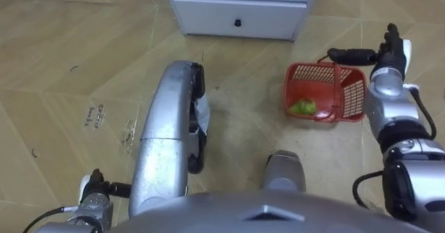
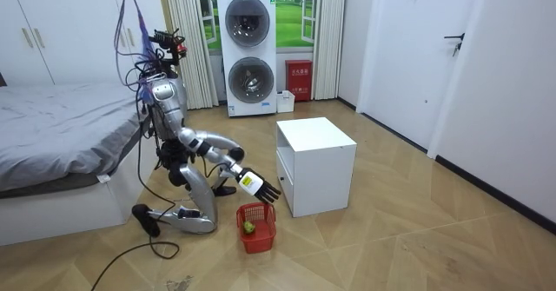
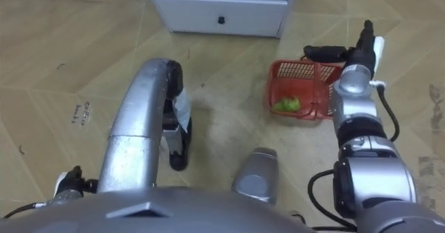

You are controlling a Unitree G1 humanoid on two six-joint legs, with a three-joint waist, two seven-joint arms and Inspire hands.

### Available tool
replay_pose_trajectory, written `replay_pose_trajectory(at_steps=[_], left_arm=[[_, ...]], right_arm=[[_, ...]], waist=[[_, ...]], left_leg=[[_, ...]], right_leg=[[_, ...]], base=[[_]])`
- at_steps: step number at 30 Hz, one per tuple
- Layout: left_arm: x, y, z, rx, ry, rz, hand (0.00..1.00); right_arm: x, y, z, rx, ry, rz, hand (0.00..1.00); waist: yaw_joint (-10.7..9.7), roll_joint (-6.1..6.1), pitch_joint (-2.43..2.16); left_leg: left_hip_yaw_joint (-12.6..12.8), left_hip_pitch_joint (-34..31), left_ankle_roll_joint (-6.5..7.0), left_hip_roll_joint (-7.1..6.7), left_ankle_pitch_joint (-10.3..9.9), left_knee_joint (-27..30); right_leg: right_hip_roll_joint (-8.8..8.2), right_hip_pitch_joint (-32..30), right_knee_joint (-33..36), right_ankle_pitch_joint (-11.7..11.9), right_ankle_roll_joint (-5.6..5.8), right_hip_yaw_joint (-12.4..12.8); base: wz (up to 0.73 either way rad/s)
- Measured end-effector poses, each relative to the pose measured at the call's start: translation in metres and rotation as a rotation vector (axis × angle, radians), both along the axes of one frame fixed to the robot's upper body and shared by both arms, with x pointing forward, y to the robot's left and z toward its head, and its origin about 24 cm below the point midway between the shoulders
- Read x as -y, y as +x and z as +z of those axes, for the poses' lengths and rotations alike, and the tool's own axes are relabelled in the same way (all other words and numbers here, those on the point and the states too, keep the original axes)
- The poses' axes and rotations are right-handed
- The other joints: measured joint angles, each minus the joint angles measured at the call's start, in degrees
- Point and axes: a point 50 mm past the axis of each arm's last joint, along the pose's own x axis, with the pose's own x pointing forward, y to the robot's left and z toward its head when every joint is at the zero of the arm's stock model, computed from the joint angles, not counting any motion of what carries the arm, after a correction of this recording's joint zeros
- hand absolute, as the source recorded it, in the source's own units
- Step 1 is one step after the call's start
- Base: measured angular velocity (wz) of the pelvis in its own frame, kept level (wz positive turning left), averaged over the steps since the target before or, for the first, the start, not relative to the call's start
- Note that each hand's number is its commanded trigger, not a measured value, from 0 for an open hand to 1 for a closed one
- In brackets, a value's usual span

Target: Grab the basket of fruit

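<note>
A red mesh fruit basket (image 1: 352, 98) stands on the wooden floor, its handle upright, with a green fruit (image 1: 303, 108) inside. I kneel on the floor beside it in the room view, where the basket (image 2: 257, 226) sits in front of my knees. My right hand (image 1: 391, 54) hovers just above the basket's far right rim, open, its straight fingers pointing forward and only its thumb reaching leftward over the far rim without gripping it. In the room view the right hand (image 2: 257, 185) hangs a little above the basket. My left hand (image 1: 92, 192) shows low at the left, away from the basket.
A white cabinet (image 1: 240, 14) with a drawer stands just beyond the basket. In the room view a bed (image 2: 61, 126) lies behind me and stacked washing machines (image 2: 248, 52) stand at the far wall. Open floor lies to the right of the cabinet (image 2: 314, 165).
</note>
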Motion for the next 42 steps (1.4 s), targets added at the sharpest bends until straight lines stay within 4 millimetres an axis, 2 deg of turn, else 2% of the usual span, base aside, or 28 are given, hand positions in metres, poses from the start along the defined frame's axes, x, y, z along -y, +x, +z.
replay_pose_trajectory(at_steps=[4,7,13,15,18,27,28,31,32,33,36,42], left_arm=[[0.002,-0.003,-0.001,-0.008,-0.019,-0.012,0.00],[0.002,-0.007,-0.001,-0.019,-0.019,-0.015,0.00],[0.004,-0.015,-0.003,-0.046,-0.044,-0.048,0.00],[0.004,-0.014,-0.002,-0.042,-0.055,-0.064,0.00],[0.003,-0.016,-0.002,-0.052,-0.059,-0.101,0.00],[0.010,-0.020,-0.004,-0.075,-0.100,-0.138,0.00],[0.010,-0.019,-0.004,-0.068,-0.108,-0.133,0.00],[0.013,-0.016,-0.004,-0.058,-0.114,-0.147,0.00],[0.014,-0.015,-0.004,-0.051,-0.120,-0.145,0.00],[0.015,-0.016,-0.005,-0.053,-0.124,-0.146,0.00],[0.015,-0.019,-0.005,-0.059,-0.125,-0.136,0.00],[0.014,-0.026,-0.005,-0.075,-0.134,-0.134,0.00]], right_arm=[[0.009,0.000,0.005,0.008,-0.015,-0.012,0.00],[0.011,0.000,0.005,0.005,-0.015,-0.017,0.00],[0.008,-0.002,-0.001,-0.032,0.000,0.037,0.00],[0.008,-0.004,-0.005,-0.064,-0.001,0.058,0.00],[0.011,-0.006,-0.007,-0.096,-0.008,0.069,0.00],[0.014,-0.012,-0.012,-0.137,-0.007,0.071,0.00],[0.014,-0.013,-0.013,-0.152,-0.010,0.086,0.00],[0.017,-0.019,-0.018,-0.186,0.009,0.083,0.00],[0.019,-0.020,-0.019,-0.195,0.010,0.081,0.00],[0.020,-0.023,-0.020,-0.207,0.010,0.077,0.00],[0.022,-0.025,-0.022,-0.229,0.010,0.079,0.00],[0.027,-0.031,-0.026,-0.268,0.022,0.074,0.00]], waist=[[0.3,0.27,-0.09],[1.5,0.38,-0.11],[3.3,1.98,-0.24],[4.7,2.47,-0.23],[5.8,2.76,-0.17],[6.4,3.23,0.08],[6.6,3.53,0.14],[7.2,3.99,-0.11],[7.3,4.38,0.05],[7.5,4.71,0.00],[7.8,4.80,-0.01],[7.9,4.85,0.02]], left_leg=[[-0.4,-0.8,-0.16,-0.02,0.0,0.1],[-0.3,-1.3,-0.20,0.10,0.0,0.1],[-0.3,-2.8,-0.22,0.19,0.0,0.3],[0.0,-3.4,-0.22,0.28,0.0,0.3],[0.2,-4.1,-0.22,0.32,0.0,0.4],[1.2,-5.2,0.06,0.40,0.0,0.3],[1.2,-5.3,0.05,0.49,0.0,0.3],[1.3,-5.7,-0.02,0.57,0.1,0.4],[1.4,-5.9,0.05,0.62,0.2,0.4],[1.5,-5.9,0.15,0.75,0.2,0.5],[2.1,-6.0,0.26,1.18,0.2,0.5],[2.0,-6.0,0.27,1.26,0.2,0.6]], right_leg=[[0.25,-0.3,0.1,0.0,0.02,-0.7],[0.26,-0.9,0.3,0.0,0.04,-0.4],[0.36,-2.6,0.5,0.0,0.07,-0.2],[0.22,-3.4,0.8,-0.1,0.07,0.1],[0.07,-4.3,1.0,-0.1,0.27,0.6],[-0.69,-6.0,1.3,-0.2,0.46,1.4],[-0.68,-6.3,1.4,-0.3,0.51,1.4],[-0.75,-7.0,1.7,-0.3,0.50,1.6],[-0.74,-7.1,1.8,-0.3,0.47,1.7],[-0.74,-7.3,1.9,-0.3,0.47,1.9],[-0.84,-8.1,2.3,-0.3,0.49,2.9],[-0.80,-8.1,2.4,-0.3,0.51,2.9]], base=[[0.05],[0.00],[0.00],[0.00],[0.00],[-0.01],[-0.04],[-0.01],[0.00],[-0.04],[-0.09],[-0.01]])
